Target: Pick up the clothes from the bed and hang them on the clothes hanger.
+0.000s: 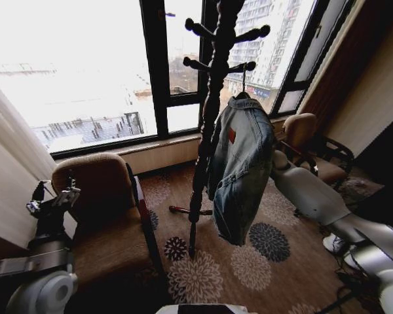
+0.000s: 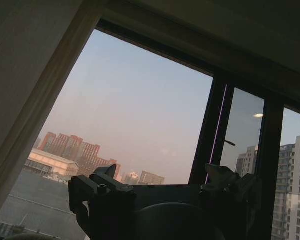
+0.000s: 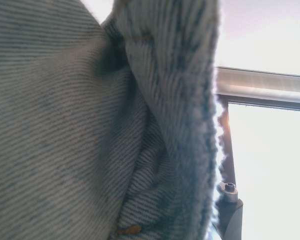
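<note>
The light-blue denim jacket (image 1: 242, 170) hangs from the clothes hanger, whose small hook (image 1: 243, 84) sits over a peg of the dark wooden coat stand (image 1: 206, 124); the jacket covers the rest of the hanger. A red patch shows near its collar. My right arm (image 1: 308, 190) reaches up to the jacket's right side, and its gripper is hidden behind the cloth. The right wrist view looks at the denim (image 3: 90, 125) from very close. My left gripper (image 1: 52, 196) is held up at the lower left, open and empty (image 2: 165, 185). The bed is out of view.
A brown armchair (image 1: 105, 209) stands left of the stand, right by my left arm. A second armchair (image 1: 308, 137) is at the back right. Large windows (image 1: 85, 72) run behind. The floral carpet (image 1: 249, 261) spreads around the stand's feet.
</note>
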Robot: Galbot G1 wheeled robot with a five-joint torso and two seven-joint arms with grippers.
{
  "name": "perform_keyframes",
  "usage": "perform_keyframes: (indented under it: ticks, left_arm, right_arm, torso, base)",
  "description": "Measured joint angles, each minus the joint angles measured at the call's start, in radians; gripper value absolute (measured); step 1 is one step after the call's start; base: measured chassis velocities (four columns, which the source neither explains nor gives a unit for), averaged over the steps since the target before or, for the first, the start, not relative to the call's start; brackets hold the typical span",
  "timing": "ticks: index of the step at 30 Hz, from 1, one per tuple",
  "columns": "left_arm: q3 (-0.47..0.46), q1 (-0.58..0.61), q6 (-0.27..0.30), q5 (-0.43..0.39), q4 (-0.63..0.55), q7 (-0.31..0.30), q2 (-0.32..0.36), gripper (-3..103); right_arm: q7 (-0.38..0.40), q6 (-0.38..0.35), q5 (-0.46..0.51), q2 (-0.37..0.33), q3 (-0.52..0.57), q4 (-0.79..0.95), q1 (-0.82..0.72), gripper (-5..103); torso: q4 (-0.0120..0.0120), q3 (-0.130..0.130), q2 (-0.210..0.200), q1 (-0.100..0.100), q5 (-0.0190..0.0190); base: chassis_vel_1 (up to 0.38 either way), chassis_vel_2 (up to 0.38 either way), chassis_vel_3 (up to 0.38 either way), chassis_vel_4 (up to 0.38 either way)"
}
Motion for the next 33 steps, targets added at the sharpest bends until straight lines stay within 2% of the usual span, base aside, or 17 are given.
perform_keyframes:
  ticks: [2,4,5,6,8,9,11,12,13,15,18,19,21,24,26,27,33]
  left_arm:
    - [-0.001,0.000,0.000,-0.002,0.001,0.000,0.001,100]
    - [-0.002,0.000,0.000,-0.002,0.001,0.000,0.002,100]
    - [-0.002,0.000,0.000,-0.003,0.001,0.000,0.002,100]
    - [-0.002,-0.001,0.000,-0.004,0.001,0.000,0.002,100]
    - [-0.002,-0.002,-0.001,-0.005,0.002,0.000,0.003,100]
    - [-0.002,-0.002,-0.001,-0.005,0.002,0.000,0.003,100]
    - [-0.002,-0.004,-0.001,-0.005,0.003,0.000,0.003,100]
    - [-0.002,-0.005,-0.001,-0.005,0.004,0.000,0.003,100]
    - [-0.002,-0.006,-0.001,-0.005,0.006,0.000,0.003,100]
    - [-0.002,-0.007,-0.001,-0.005,0.007,0.000,0.003,100]
    - [0.000,-0.010,-0.001,-0.005,0.010,0.000,0.005,100]
    - [0.000,-0.010,-0.001,-0.005,0.010,0.000,0.005,100]
    - [0.001,-0.012,-0.001,-0.005,0.011,0.000,0.007,100]
    - [0.001,-0.014,-0.001,-0.006,0.013,0.000,0.009,100]
    - [0.000,-0.015,-0.001,-0.009,0.015,0.000,0.012,100]
    - [-0.002,-0.015,-0.001,-0.010,0.016,0.000,0.014,100]
    - [-0.004,-0.016,-0.001,-0.015,0.019,0.000,0.021,100]
  right_arm:
    - [0.007,0.002,0.001,0.001,0.000,0.008,-0.003,11]
    - [0.008,0.002,0.002,0.001,0.000,0.010,-0.004,11]
    - [0.011,0.005,0.007,0.002,0.000,0.016,-0.008,20]
    - [0.012,0.007,0.008,0.002,-0.001,0.020,-0.011,20]
    - [0.012,0.012,0.009,0.002,-0.001,0.028,-0.019,31]
    - [0.012,0.012,0.009,0.002,-0.001,0.028,-0.019,31]
    - [0.013,0.019,0.009,0.000,0.000,0.039,-0.033,42]
    - [0.013,0.021,0.008,-0.002,0.002,0.044,-0.039,42]
    - [0.013,0.025,0.008,-0.005,0.004,0.054,-0.049,53]
    - [0.011,0.028,0.008,-0.009,0.007,0.064,-0.058,53]
    - [0.005,0.039,0.007,-0.023,0.012,0.096,-0.088,70]
    - [0.005,0.039,0.007,-0.023,0.012,0.096,-0.088,70]
    - [-0.003,0.045,0.007,-0.031,0.016,0.114,-0.111,80]
    - [-0.005,0.049,0.006,-0.037,0.022,0.130,-0.136,85]
    - [-0.004,0.053,0.001,-0.049,0.035,0.167,-0.188,95]
    - [-0.002,0.054,-0.002,-0.053,0.039,0.176,-0.203,99]
    - [0.011,0.072,-0.018,-0.058,0.065,0.208,-0.259,100]
  torso:
    - [-0.0002,0.000,0.000,0.000,0.0000]
    - [-0.0002,0.000,0.000,0.000,0.0000]
    - [-0.0003,0.000,0.000,0.000,0.0001]
    - [-0.0004,0.000,0.000,0.000,0.0000]
    - [-0.0005,0.000,0.000,0.000,-0.0002]
    - [-0.0005,0.000,0.000,0.000,-0.0002]
    - [-0.0005,0.000,0.000,0.000,-0.0001]
    - [-0.0005,0.000,0.000,0.000,-0.0001]
    - [-0.0005,0.000,0.000,0.000,-0.0001]
    - [-0.0004,0.000,0.000,0.000,-0.0002]
    - [-0.0004,0.000,0.000,0.000,-0.0002]
    - [-0.0004,0.000,0.000,0.000,-0.0002]
    - [-0.0004,0.000,0.000,0.000,-0.0002]
    - [-0.0003,0.000,0.000,0.000,-0.0002]
    - [-0.0003,0.000,0.000,0.000,0.0000]
    - [-0.0003,0.000,0.000,0.000,-0.0002]
    - [-0.0002,0.000,0.000,0.000,0.0000]
  base:
    - [0.000,0.000,0.000,0.000]
    - [0.000,0.000,0.000,0.000]
    - [0.000,0.000,0.000,0.000]
    - [0.000,0.000,0.000,0.000]
    - [0.000,0.000,0.000,0.000]
    - [0.000,0.000,0.000,0.000]
    - [0.000,0.000,0.000,0.000]
    - [0.000,0.000,0.000,0.000]
    - [0.000,0.000,0.000,0.000]
    - [0.000,0.000,0.000,0.000]
    - [0.000,0.000,0.000,0.000]
    - [0.000,0.000,0.000,0.000]
    - [0.000,0.000,0.000,0.000]
    - [0.000,0.000,0.000,0.000]
    - [0.000,0.000,0.000,0.000]
    - [0.000,0.000,0.000,0.000]
    - [0.000,0.000,0.000,0.000]
